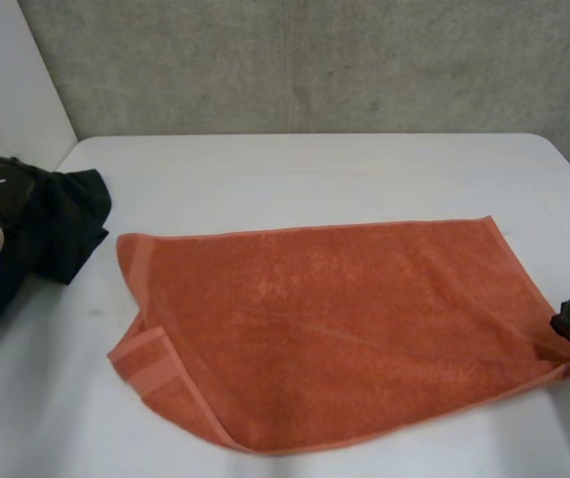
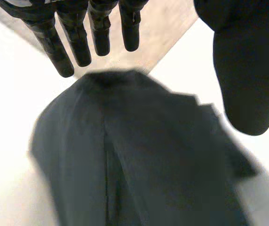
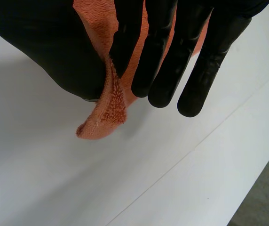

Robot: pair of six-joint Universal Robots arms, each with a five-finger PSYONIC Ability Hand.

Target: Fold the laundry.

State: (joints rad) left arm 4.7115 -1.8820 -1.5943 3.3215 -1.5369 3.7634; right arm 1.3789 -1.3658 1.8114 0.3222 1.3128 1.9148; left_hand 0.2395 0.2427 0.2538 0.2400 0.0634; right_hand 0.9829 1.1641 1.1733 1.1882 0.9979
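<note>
Your right hand pinches the near right corner of the orange towel, which lies lengthwise across the worktop toward your left hand. That hand hovers, fingers straight, over a dark garment

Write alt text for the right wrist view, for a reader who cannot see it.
The right robot hand pinches a corner of the orange towel between its thumb and straight black fingers, with the corner's fuzzy tip poking out past the thumb. Beneath it lies the white table.
</note>
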